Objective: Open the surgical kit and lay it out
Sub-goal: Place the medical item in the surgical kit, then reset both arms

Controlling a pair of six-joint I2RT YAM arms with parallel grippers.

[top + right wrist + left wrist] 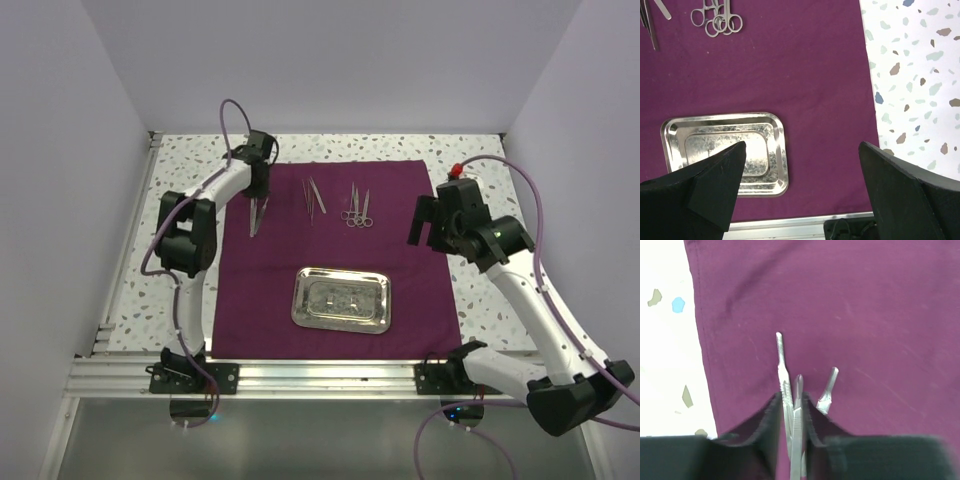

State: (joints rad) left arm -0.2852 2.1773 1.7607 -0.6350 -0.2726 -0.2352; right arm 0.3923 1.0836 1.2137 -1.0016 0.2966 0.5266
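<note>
The purple cloth wrap lies spread flat on the table. The steel tray sits empty on its near middle, also in the right wrist view. My left gripper is opening to let go of thin silver instruments, their tips over the cloth's far left part. Loose tweezers and ring-handled scissors lie at the cloth's far middle; the scissors show in the right wrist view. My right gripper is open and empty, above the cloth's right edge.
Speckled tabletop borders the cloth on both sides. An aluminium rail runs along the near edge. White walls close in the left, back and right.
</note>
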